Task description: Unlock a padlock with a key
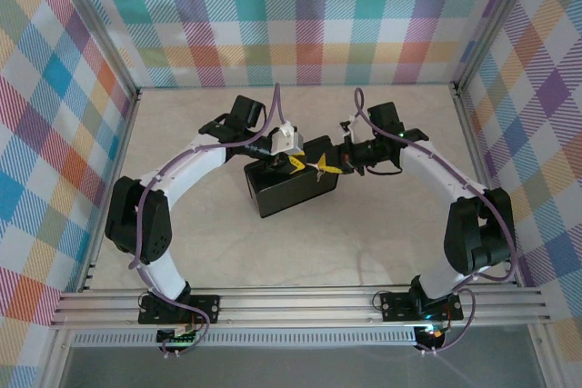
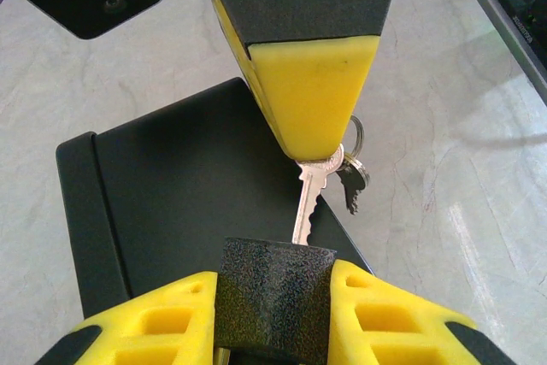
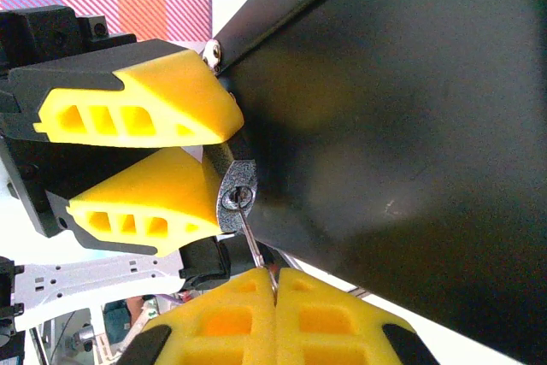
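The padlock, a small speckled black block, sits squeezed between the two yellow fingers of my left gripper, above the black box. The silvery key has its tip at the padlock's keyhole. My right gripper is shut on the key's head, its yellow tip coming from the far side. A second dark key hangs from the ring. From above, the left gripper and right gripper meet tip to tip over the box.
The box lies in the middle of the pale marbled table. Checked walls close in the back and sides, with metal rails along the near edge. Both arms curve inward around the box.
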### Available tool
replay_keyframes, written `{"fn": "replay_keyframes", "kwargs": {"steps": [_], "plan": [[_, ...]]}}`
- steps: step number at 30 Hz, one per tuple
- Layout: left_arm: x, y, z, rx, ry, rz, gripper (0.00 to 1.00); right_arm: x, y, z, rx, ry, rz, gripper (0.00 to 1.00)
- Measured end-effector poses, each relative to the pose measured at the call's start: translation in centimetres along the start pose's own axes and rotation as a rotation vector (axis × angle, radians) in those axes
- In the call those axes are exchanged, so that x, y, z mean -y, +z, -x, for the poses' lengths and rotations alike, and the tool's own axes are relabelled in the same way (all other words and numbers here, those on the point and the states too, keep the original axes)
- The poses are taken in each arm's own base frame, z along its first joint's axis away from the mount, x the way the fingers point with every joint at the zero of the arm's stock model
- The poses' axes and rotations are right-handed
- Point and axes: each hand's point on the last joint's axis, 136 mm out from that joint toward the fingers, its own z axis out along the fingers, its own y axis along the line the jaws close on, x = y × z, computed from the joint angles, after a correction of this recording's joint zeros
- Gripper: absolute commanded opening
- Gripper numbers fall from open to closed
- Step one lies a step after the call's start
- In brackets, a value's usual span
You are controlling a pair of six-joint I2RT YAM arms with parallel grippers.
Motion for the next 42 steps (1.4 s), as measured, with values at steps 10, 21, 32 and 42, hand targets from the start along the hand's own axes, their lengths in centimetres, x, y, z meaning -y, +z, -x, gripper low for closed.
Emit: {"fn": "replay_keyframes", "kwargs": {"steps": [10, 21, 32, 42], "plan": [[-0.06, -0.2, -0.15, -0.012, -0.004, 0.008, 0.11, -0.21, 0.18, 0.06, 0.002, -0.003, 0.004, 0.0], [-0.05, -0.19, -0.18, -0.014, -0.004, 0.008, 0.11, 0.17, 0.35, 0.09, 0.011, 0.004, 0.01, 0.0], [-0.03, -0.19, -0.14, -0.012, -0.004, 0.007, 0.12, 0.15, 0.14, 0.13, 0.023, 0.001, 0.014, 0.0], [0.03, -0.16, -0.05, -0.007, -0.01, 0.004, 0.12, -0.21, -0.09, 0.03, 0.031, -0.01, 0.02, 0.0]]}}
